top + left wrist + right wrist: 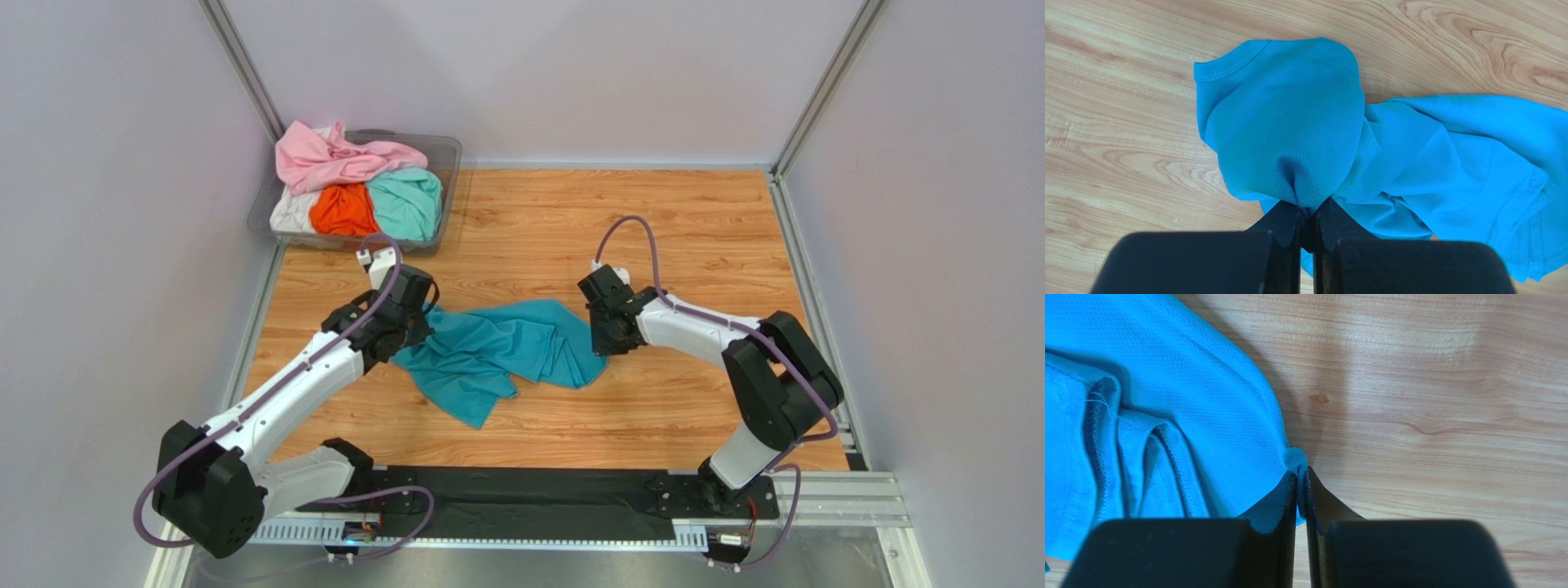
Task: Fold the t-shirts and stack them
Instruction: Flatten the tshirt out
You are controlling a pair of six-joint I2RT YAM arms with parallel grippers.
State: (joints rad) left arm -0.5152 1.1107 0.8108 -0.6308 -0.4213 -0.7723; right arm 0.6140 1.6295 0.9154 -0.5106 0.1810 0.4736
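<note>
A teal-blue t-shirt [503, 353] lies crumpled on the wooden table between my two arms. My left gripper [411, 333] is shut on a pinch of its fabric at the shirt's left end; in the left wrist view the cloth [1290, 122] bulges out of the closed gripper [1308, 211]. My right gripper [604, 341] is shut on the shirt's right edge; in the right wrist view a fold of blue cloth [1186, 398] sits in the closed gripper [1301, 478]. Pink [337, 157], orange [344, 211], mint green [407, 202] and white [292, 211] shirts are piled in the tub.
A clear plastic tub [444, 153] stands at the back left corner. Grey walls and metal frame rails [803, 233] bound the table. A black base strip [528, 496] runs along the near edge.
</note>
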